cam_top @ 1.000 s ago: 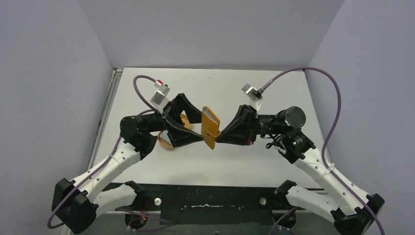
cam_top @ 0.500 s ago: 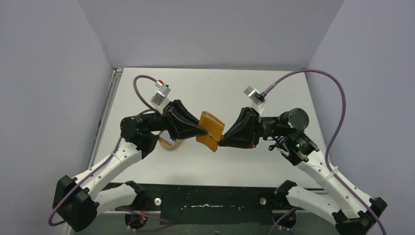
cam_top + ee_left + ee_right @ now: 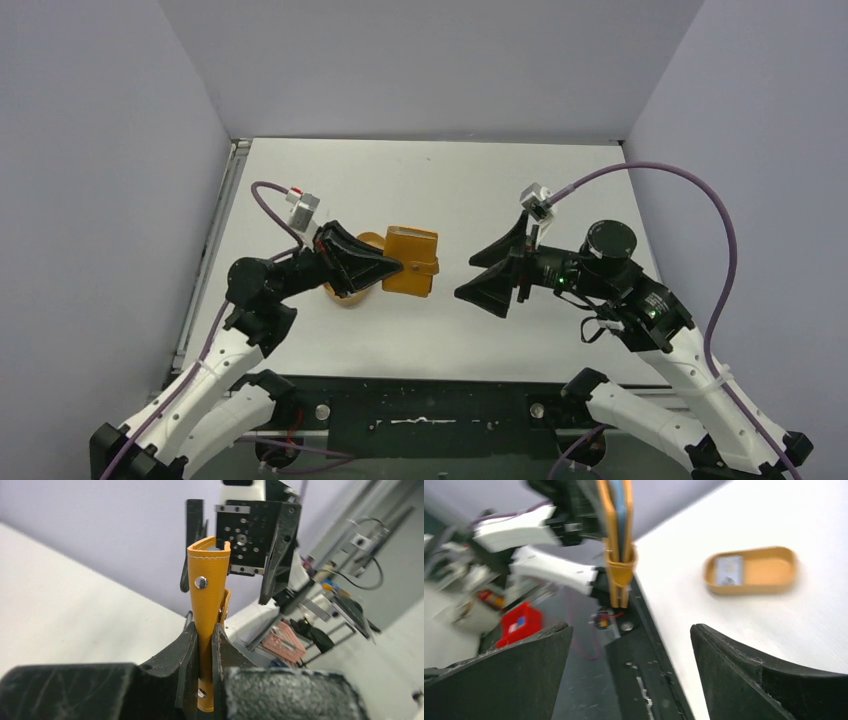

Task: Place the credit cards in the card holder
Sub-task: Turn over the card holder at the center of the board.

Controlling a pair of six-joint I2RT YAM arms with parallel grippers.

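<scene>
While pinched by its side edge in the left gripper (image 3: 392,268), hangs clear of the table (image 3: 520,190), a little left of the middle: the card holder (image 3: 412,260). Clenched tight on that tan leather, both fingers (image 3: 182,645) pressed flat against its two faces. From the left wrist, rises upright out of the grip, snap stud (image 3: 200,582) turned toward the camera, folded top curving over. Tucked between the leather leaves, a light blue credit card (image 3: 620,510), seen edge-on from the right wrist. Unclenched and spread wide, the right gripper (image 3: 472,277), grasping nothing, facing the holder from the right with a plain gap between. Beneath the left gripper, resting on the table, an orange oval tray (image 3: 751,590), mostly hidden in the overhead view. Lying flat in one end of that tray, a silvery grey-white credit card (image 3: 729,570); blurred, so cannot tell whether touching the rim.
</scene>
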